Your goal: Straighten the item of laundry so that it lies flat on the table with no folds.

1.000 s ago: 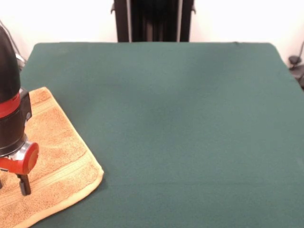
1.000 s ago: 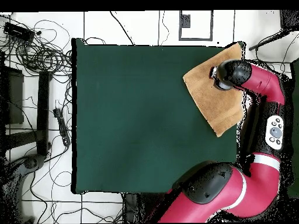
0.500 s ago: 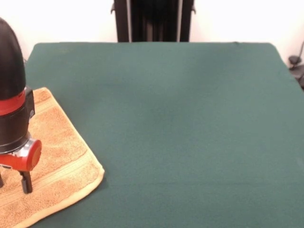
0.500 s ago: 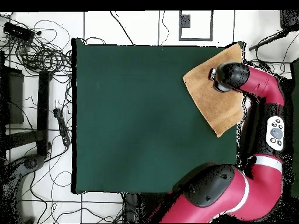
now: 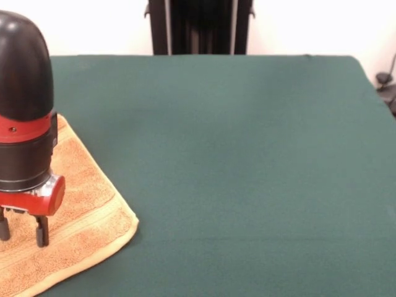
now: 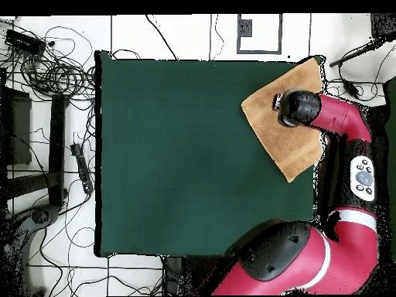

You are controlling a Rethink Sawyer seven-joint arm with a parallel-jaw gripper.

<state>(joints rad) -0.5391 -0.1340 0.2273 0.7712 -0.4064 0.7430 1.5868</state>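
The towel (image 5: 68, 204) lies at one corner of the desk (image 5: 247, 154), turned askew, some of it past the edge. The claw (image 5: 22, 230) hangs just above its middle, fingers apart and empty, probably placed to press or drag the cloth inward.

We see the golden-orange terry towel (image 5: 74, 204) (image 6: 280, 135) lying spread flat, turned diamond-wise, at one corner of the dark green table (image 5: 235, 161) (image 6: 178, 155). A woven flat band runs near its rounded corner; one towel corner overhangs the table's edge.
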